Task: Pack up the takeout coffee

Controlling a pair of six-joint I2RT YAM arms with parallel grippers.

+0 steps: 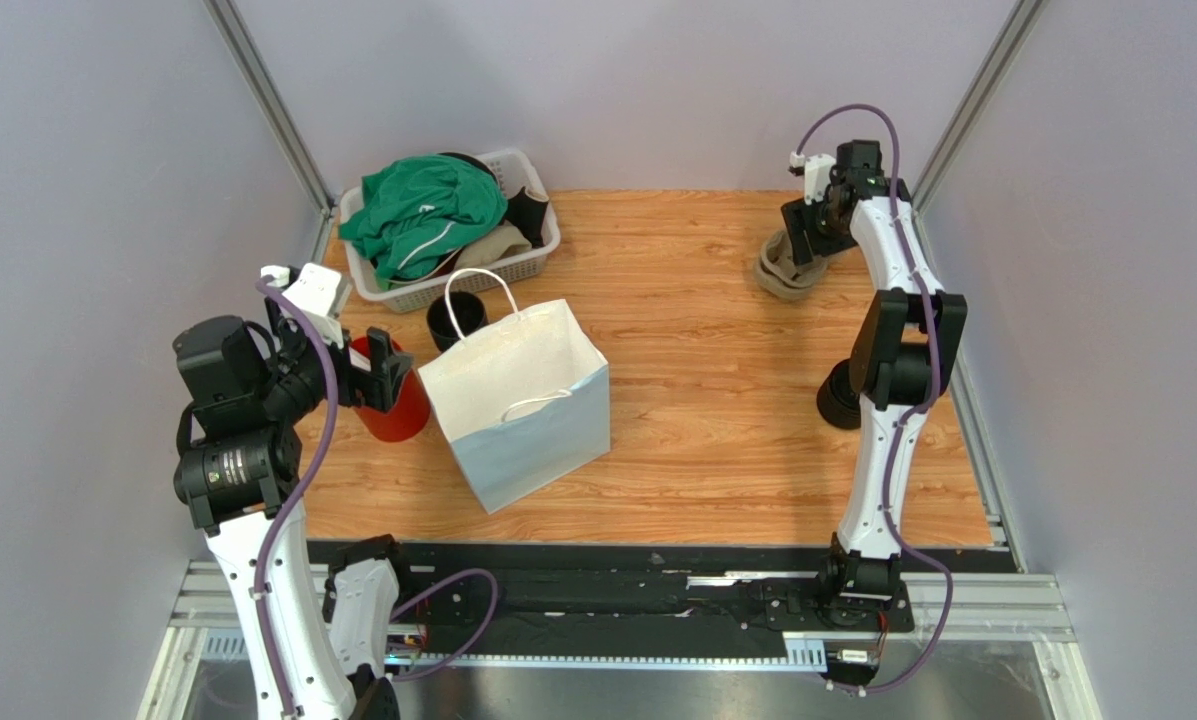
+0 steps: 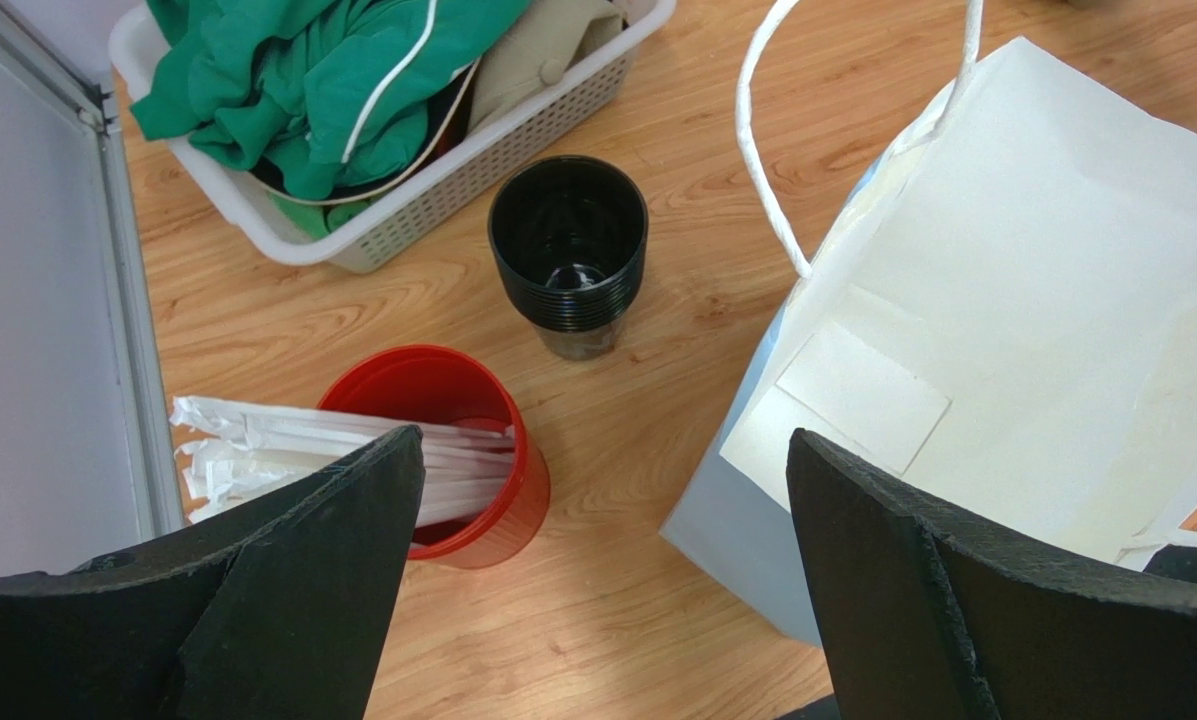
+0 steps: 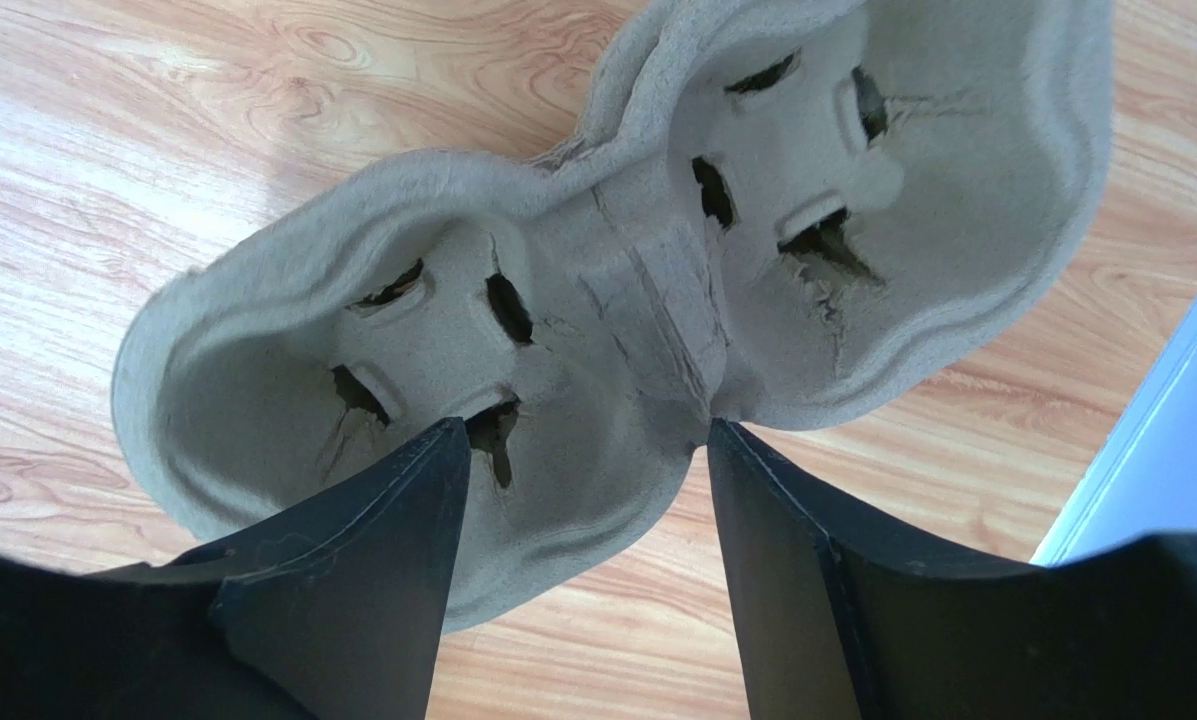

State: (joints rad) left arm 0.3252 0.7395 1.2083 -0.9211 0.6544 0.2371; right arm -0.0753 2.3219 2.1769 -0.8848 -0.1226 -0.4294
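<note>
The takeout coffee cup [image 2: 568, 248] is black and stands open, no lid on it, on the wood between the basket and the white paper bag [image 2: 1010, 300]; in the top view the cup [image 1: 456, 318] is just behind the bag [image 1: 522, 398]. My left gripper [image 2: 604, 450] hangs wide open and empty over bare wood, between the red cup and the bag, short of the black cup; from above, this left gripper [image 1: 386, 368] is beside the red cup. At the far right, my right gripper [image 3: 582, 435] is part open over a grey pulp cup carrier [image 3: 634, 285], which shows from above too [image 1: 785, 273].
A red cup [image 2: 507, 503] holding white wrapped straws stands by the left finger. A white basket [image 2: 409, 203] of green and tan clothes fills the back left corner. A dark round object [image 1: 837, 402] sits half hidden behind the right arm. Grey walls close in three sides.
</note>
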